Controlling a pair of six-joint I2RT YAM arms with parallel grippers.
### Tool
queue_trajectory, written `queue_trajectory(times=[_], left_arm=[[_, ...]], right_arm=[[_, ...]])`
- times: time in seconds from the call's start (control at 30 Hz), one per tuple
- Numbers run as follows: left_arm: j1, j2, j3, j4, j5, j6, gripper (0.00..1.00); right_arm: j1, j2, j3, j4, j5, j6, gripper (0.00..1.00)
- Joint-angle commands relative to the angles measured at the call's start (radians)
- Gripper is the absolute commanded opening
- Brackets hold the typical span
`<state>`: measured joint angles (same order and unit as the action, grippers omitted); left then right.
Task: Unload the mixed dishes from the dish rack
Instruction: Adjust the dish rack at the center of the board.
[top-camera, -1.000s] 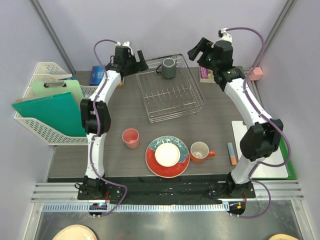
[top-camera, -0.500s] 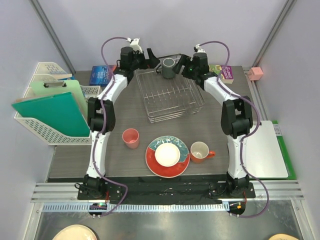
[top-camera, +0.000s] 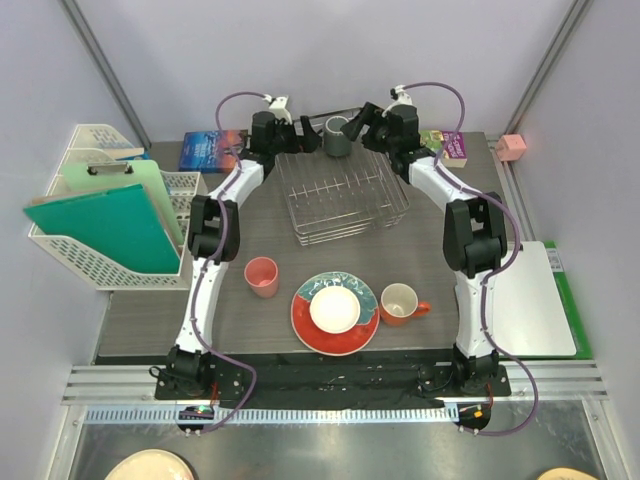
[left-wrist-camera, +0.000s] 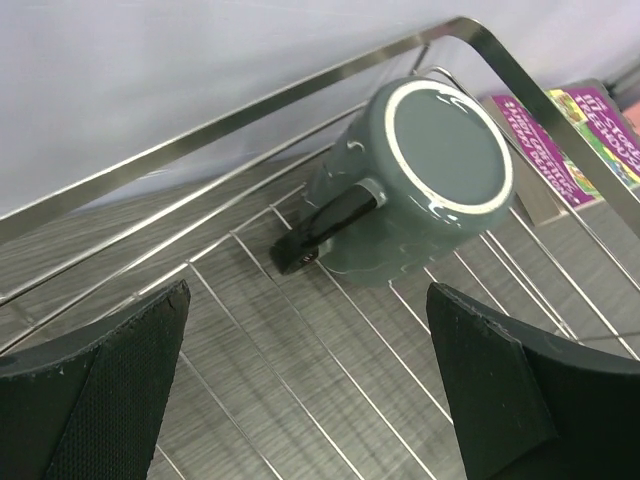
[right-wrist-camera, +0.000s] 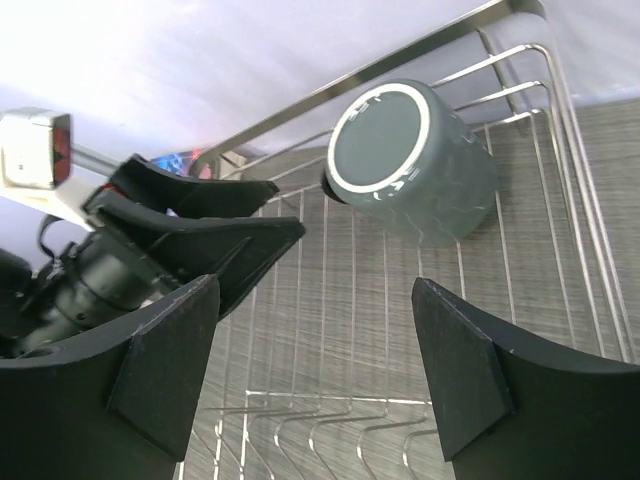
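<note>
The dark grey mug (top-camera: 337, 135) stands at the back of the silver dish rack (top-camera: 345, 228), base up, alone in it. My left gripper (top-camera: 304, 137) is open just left of the mug; my right gripper (top-camera: 366, 120) is open just right of it. Neither touches it. In the left wrist view the mug (left-wrist-camera: 420, 180) lies beyond my open gripper (left-wrist-camera: 310, 400), handle toward me, on the rack wires (left-wrist-camera: 200, 135). In the right wrist view the mug (right-wrist-camera: 410, 165) sits ahead of my open gripper (right-wrist-camera: 315, 370). The pink cup (top-camera: 261, 276), red-and-teal plate (top-camera: 312, 322) with bowl (top-camera: 335, 309) and orange mug (top-camera: 400, 302) rest on the table.
A white lattice basket (top-camera: 100, 262) with green folders stands at the left. A blue book (top-camera: 205, 152) lies left of the rack and a purple book (top-camera: 446, 147) right of it. A white board (top-camera: 530, 300) lies at the right, with a small orange-and-blue stick (top-camera: 462, 307) beside it.
Both arms closed in on the mug: the right arm swung left from the back right, and the left gripper slid right along the rack's back edge. The mug stayed put.
</note>
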<state>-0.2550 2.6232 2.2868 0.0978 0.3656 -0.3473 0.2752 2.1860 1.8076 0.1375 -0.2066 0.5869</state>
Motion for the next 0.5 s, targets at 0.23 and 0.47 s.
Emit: queue_trajectory(times=[0.23,0.47], left_arm=[[-0.003,0.011,0.002,0.139,0.020,0.038,1.00],[-0.003,0.083,0.072,0.163,0.027,0.015,1.00]], right_arm=[[0.039,-0.143,-0.019,0.105,-0.008,-0.015,0.82],[0.042,-0.138,-0.040,0.099,0.003,-0.022,0.82]])
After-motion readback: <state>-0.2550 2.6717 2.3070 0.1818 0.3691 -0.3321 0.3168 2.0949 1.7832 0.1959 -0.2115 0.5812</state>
